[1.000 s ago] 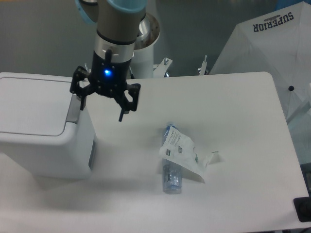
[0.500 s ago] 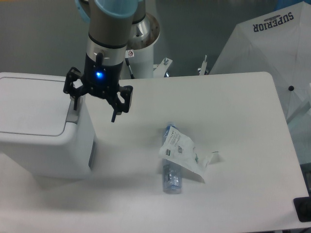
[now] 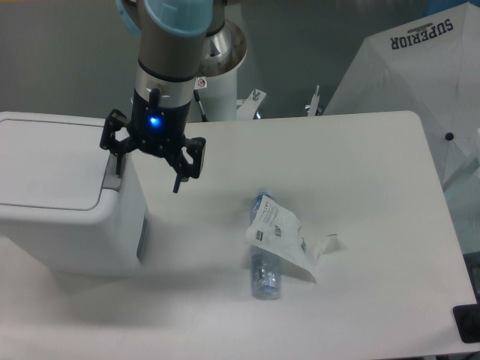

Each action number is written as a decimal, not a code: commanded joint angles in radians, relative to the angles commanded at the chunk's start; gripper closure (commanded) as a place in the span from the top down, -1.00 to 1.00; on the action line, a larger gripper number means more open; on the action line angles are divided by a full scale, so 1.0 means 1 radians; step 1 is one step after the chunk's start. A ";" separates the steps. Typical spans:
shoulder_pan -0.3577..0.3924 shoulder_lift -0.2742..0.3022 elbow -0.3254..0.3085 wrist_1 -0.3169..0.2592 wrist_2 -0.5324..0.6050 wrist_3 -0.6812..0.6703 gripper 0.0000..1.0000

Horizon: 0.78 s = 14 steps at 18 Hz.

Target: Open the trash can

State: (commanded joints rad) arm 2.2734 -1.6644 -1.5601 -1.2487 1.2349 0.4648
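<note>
The bin sits at the left edge of the white tabletop, a big white box with rounded corners, running out of view on the left side. Its flat lid is down and lies level. A grey tab sits on the rim at the lid's right side.

The arm comes down from above at the back of the tabletop, grey with a pale blue cap at the joint. A small blue light glows on the wrist just above the end effector. The end effector is spread wide, its two black fingers well apart and nothing between them. One finger hangs right over the grey tab at the bin's right rim; from here I cannot tell whether it touches the tab or stops just short. The other finger hangs out over bare tabletop to the right of the bin, clear of it.

Well apart from the bin, toward the middle of the tabletop, a clear bottle lies on its side, its length running roughly front to back. A white label has peeled loose from it and fans out crumpled to the right.

Behind the tabletop on the right stands a white panel with the word SUPERIOR printed on it.
</note>
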 joint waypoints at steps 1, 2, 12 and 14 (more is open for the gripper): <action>0.000 -0.002 0.000 0.000 0.000 0.000 1.00; 0.000 -0.002 0.000 0.000 0.000 0.000 1.00; 0.000 -0.005 0.002 0.000 0.000 0.000 1.00; 0.002 -0.002 0.005 0.011 0.000 0.000 1.00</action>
State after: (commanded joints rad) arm 2.2749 -1.6659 -1.5555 -1.2380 1.2349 0.4648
